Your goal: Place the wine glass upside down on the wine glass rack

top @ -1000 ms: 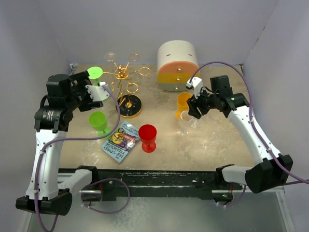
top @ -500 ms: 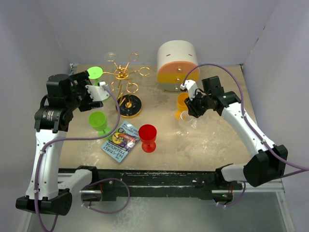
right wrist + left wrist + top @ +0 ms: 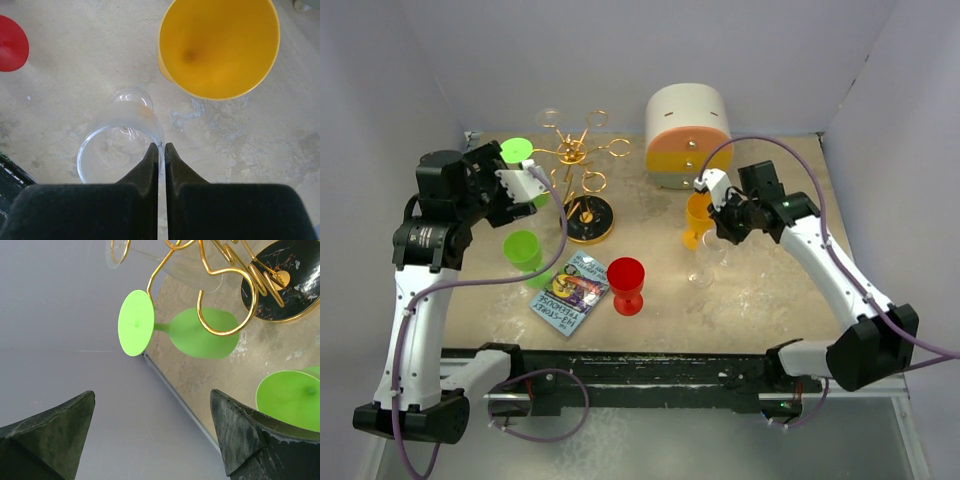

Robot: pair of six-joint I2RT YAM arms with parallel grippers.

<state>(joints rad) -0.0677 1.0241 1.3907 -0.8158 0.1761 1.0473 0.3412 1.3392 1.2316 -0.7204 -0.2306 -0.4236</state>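
Observation:
The clear wine glass (image 3: 701, 262) stands upright on the table right of centre. My right gripper (image 3: 713, 238) comes down on it from above. In the right wrist view the right gripper (image 3: 161, 146) is shut on the rim of the clear wine glass (image 3: 120, 145), one finger inside the bowl and one outside. The gold wine glass rack (image 3: 582, 160) stands at the back left on its round black base, with a green glass (image 3: 517, 152) hanging upside down from one arm. My left gripper (image 3: 535, 185) hangs open just left of the rack (image 3: 227, 270), with nothing between its fingers (image 3: 152, 392).
An orange cup (image 3: 698, 215) stands close behind the clear glass. A red glass (image 3: 626, 283) and a booklet (image 3: 570, 292) lie near the table's middle front. Another green glass (image 3: 523, 250) stands below the left gripper. A white-and-orange drawer box (image 3: 688, 135) sits at the back.
My right gripper has moved slightly down and closed its fingers on the clear glass's rim. The left gripper has barely moved and stays open.

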